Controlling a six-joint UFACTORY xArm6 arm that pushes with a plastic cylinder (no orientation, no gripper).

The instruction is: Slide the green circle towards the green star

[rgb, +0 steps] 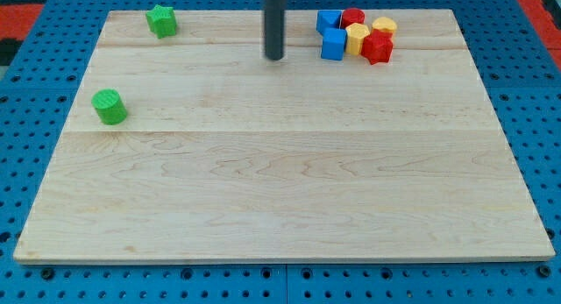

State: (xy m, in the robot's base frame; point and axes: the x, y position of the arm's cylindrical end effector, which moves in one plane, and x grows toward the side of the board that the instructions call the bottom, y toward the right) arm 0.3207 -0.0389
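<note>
The green circle (110, 107) lies near the left edge of the wooden board (280, 181). The green star (161, 21) lies at the board's top left, above and a little right of the circle. My tip (275, 56) rests on the board near the top middle, well to the right of both green blocks and just left of the cluster of other blocks. It touches no block.
A tight cluster sits at the top right: two blue blocks (332, 44) (329, 20), a red circle (353, 17), a red star-like block (378, 47), and two yellow blocks (355, 38) (384, 26). A blue pegboard surface (26, 120) surrounds the board.
</note>
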